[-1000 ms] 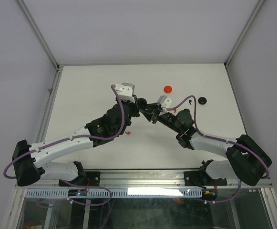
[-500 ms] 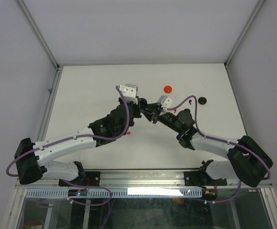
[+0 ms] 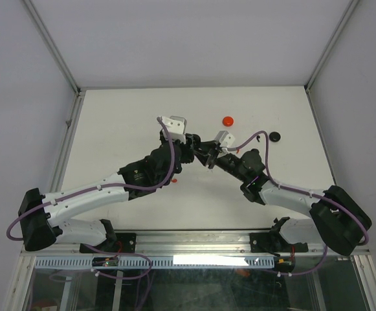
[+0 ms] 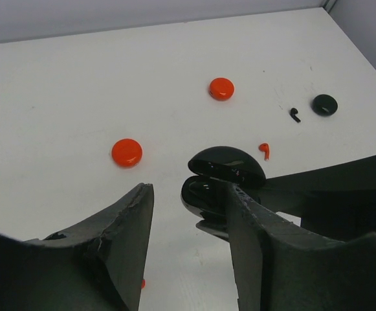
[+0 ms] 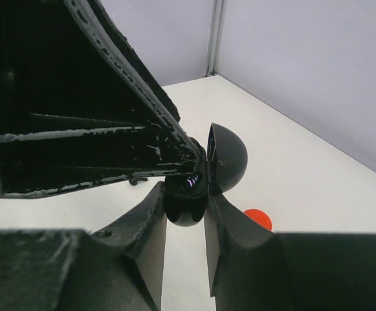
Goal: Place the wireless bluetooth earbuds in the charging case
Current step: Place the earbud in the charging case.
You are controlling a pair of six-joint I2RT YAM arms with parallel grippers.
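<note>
Black and glossy, the charging case (image 4: 225,170) is held above the middle of the white table (image 4: 58,97) with its lid hinged open. Its lower half is clamped between the fingers of the right gripper (image 5: 186,194). The left gripper (image 4: 188,191) faces it from the left, jaws apart and holding nothing visible. A red earbud (image 4: 264,149) lies just beyond the case. A black earbud (image 4: 294,115) lies farther right, beside a black disc (image 4: 324,104). The far red disc (image 4: 221,88) and the nearer red disc (image 4: 127,152) rest well apart.
</note>
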